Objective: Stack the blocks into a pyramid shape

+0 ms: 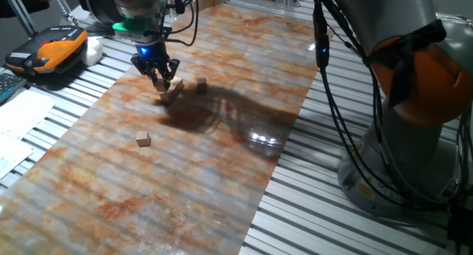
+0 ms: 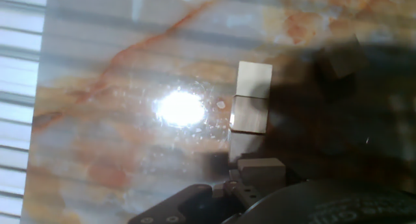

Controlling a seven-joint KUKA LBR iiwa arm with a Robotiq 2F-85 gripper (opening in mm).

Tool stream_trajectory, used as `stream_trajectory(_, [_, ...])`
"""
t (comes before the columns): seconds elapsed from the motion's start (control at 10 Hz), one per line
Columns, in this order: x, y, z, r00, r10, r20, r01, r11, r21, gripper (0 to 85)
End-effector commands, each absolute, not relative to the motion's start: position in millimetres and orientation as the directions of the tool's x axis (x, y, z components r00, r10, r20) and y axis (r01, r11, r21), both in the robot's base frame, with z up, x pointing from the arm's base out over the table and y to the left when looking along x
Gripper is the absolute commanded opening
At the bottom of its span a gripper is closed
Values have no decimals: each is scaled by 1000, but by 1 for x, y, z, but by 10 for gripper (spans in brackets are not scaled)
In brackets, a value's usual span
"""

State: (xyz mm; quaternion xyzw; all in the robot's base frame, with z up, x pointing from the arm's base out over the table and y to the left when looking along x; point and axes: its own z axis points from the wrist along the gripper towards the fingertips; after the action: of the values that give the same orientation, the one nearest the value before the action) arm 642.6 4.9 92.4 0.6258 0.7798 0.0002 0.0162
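Note:
My gripper (image 1: 161, 80) hangs over the far left of the marbled table, its fingers closed around a light-brown block (image 1: 161, 84). Directly beneath and beside it sits a small cluster of blocks (image 1: 174, 89). In the hand view three of these blocks (image 2: 253, 78) (image 2: 249, 114) lie edge to edge in a line. A nearer block (image 2: 261, 168) sits right at the gripper body at the bottom edge. One single block (image 1: 201, 83) rests just right of the cluster, seen in shadow in the hand view (image 2: 339, 60). Another block (image 1: 143, 139) lies alone nearer the front.
An orange-and-black device (image 1: 52, 49) lies on the slatted metal bench at the far left, with papers (image 1: 18, 122) in front of it. The arm's base and cables (image 1: 399, 114) stand at the right. A bright glare patch (image 2: 179, 108) lies left of the blocks.

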Motion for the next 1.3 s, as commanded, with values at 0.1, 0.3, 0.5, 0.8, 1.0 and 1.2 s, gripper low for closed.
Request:
stream_trajectory(0.1, [642,4,92,-242,970,-32,970,242,17,0])
stream_trajectory(0.3, [647,2,93,-465,883,-68,884,467,16,0])
stream_trajectory(0.5, [655,4,93,-699,709,-97,713,701,-11,0])
stream_trajectory(0.8, [656,9,88,-860,506,-71,507,862,-1,0])
stream_trajectory(1.0, [655,9,91,-908,415,-56,416,909,1,0])
stream_trajectory(1.2, [655,8,91,-954,300,-18,300,954,-13,0])
